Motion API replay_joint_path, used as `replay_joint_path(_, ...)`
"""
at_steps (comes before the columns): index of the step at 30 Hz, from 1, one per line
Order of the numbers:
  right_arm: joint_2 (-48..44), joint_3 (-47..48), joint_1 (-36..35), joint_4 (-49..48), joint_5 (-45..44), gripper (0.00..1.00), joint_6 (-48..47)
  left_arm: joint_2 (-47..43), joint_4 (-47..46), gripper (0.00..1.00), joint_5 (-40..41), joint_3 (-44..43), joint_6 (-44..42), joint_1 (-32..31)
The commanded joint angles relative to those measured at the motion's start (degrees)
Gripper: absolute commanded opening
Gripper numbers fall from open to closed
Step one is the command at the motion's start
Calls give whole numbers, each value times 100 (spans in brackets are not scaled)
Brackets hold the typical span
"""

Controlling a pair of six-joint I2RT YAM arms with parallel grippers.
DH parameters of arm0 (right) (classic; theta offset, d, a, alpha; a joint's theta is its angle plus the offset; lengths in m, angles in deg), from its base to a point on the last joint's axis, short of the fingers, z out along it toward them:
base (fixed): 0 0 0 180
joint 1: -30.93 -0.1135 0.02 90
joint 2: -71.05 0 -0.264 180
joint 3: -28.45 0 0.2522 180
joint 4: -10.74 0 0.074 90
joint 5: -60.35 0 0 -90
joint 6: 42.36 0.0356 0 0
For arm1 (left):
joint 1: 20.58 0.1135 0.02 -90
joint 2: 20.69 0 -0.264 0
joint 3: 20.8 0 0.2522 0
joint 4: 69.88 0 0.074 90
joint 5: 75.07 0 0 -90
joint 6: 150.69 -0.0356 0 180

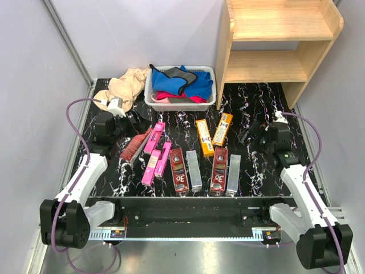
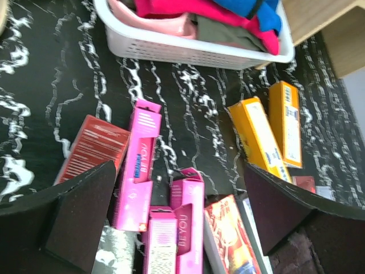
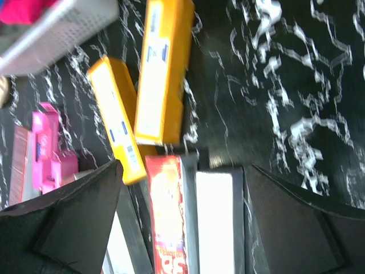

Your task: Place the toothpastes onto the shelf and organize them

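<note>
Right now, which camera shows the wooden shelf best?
The top external view: the shelf stands at the far right with both tiers showing. The left wrist view catches only a wooden corner of it; the right wrist view shows none.

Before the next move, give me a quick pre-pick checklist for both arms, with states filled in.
1. Left gripper open, nothing held: ok.
2. Right gripper open, nothing held: ok.
3. Shelf upright, both tiers free of boxes: ok.
4. Red box below the right gripper has finger room on both sides: not ok, silver box lies against it.
5. Pink boxes apart enough for a clean grasp: not ok, they lie crowded and touching.
6. Height of the right fingers above the boxes: cannot tell.
</note>
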Motion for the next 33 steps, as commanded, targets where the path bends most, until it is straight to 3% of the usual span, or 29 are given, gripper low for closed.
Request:
replay_joint_path(1,-399,123,-33,767,184,100,156,-140,-266,99,-257,-138,466,27)
replay_joint_path(7,30,245,-77,1075,490,100,297,229,-185,99,-1249,-324,721,27)
replay_joint_path(10,233,386,-209,1233,483,100,235,378,-230,99,-1277,-358,862,-183)
replay_joint_path(12,216,439,-340,1330,395,100,261,466,-19,99,-875,-533,775,-438)
replay_joint_path(18,-13,562,-499,1532,368,100,428,993,1334,99,847,-1499,343,-2151)
replay_joint_path(23,-118,527,-534,1559,377,100,490,1608,1634,99,1290,-1756,1220,-3031)
replay_joint_path(28,-101,510,-534,1532,447,100,508,2415,2002,98,1974,-2256,1460,-4040)
replay_joint_path(33,-127,527,-543,1506,500,100,455,3085,2556,91,2380,-2749,1758,-4455)
